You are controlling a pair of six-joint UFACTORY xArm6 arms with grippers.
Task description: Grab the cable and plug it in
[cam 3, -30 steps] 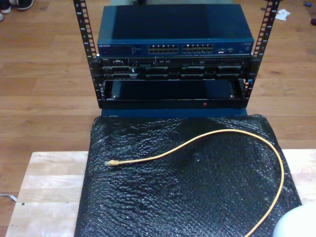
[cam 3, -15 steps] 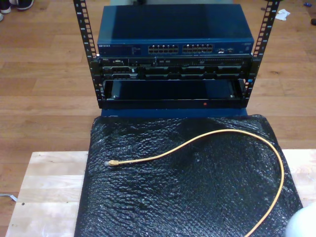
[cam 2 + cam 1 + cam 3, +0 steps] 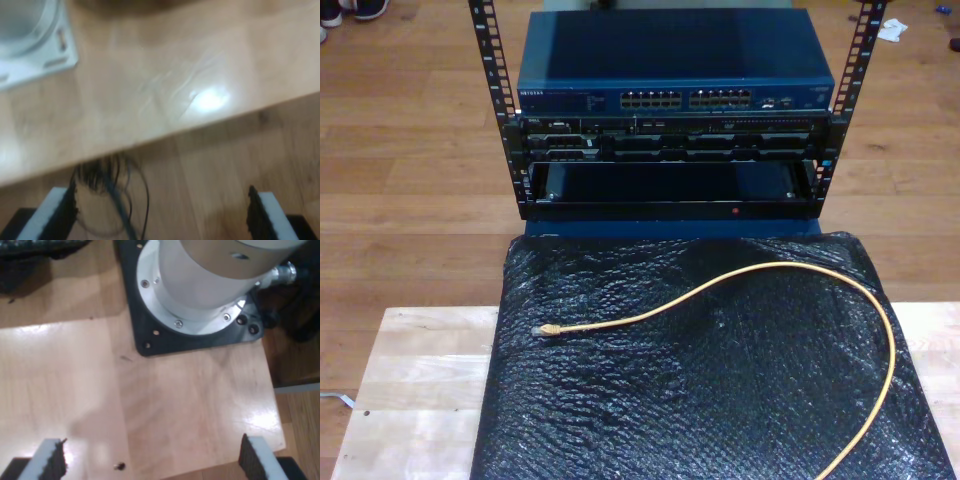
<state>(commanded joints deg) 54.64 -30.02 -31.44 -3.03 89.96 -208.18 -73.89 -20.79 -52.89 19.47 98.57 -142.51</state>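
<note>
Cable (image 3: 546,330) lies loose on the black mat (image 3: 710,400), its plug end toward the exterior view's left, no tool near it. My first gripper (image 3: 152,460) hangs spread wide over bare wooden tabletop (image 3: 190,410); my second gripper (image 3: 162,212), equally wide, hangs past the table edge over floor

Your yellow-orange cable (image 3: 760,268) lay loose on the black mat (image 3: 700,400), arching toward the exterior view's right, its clear plug (image 3: 542,330) pointing left.
</note>
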